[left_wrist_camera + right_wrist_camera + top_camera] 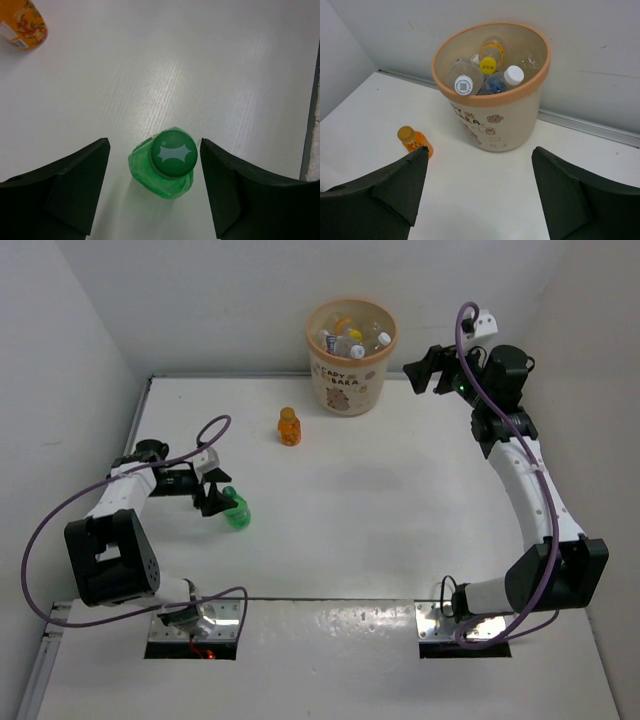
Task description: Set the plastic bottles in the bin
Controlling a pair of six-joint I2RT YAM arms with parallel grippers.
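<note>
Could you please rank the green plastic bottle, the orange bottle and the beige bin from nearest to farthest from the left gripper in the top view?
1. Green plastic bottle: between the left gripper's open jaws, near left.
2. Orange plastic bottle: standing farther back, mid-table.
3. Round beige plastic bin: at the back wall, farthest.

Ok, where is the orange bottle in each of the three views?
Top external: orange bottle upper centre, left of the bin.
Left wrist: top left corner, partly cut off, beyond the green bottle.
Right wrist: lower left, left of the bin.
Shared landmark: the bin links top and right wrist; the green bottle links top and left wrist.
</note>
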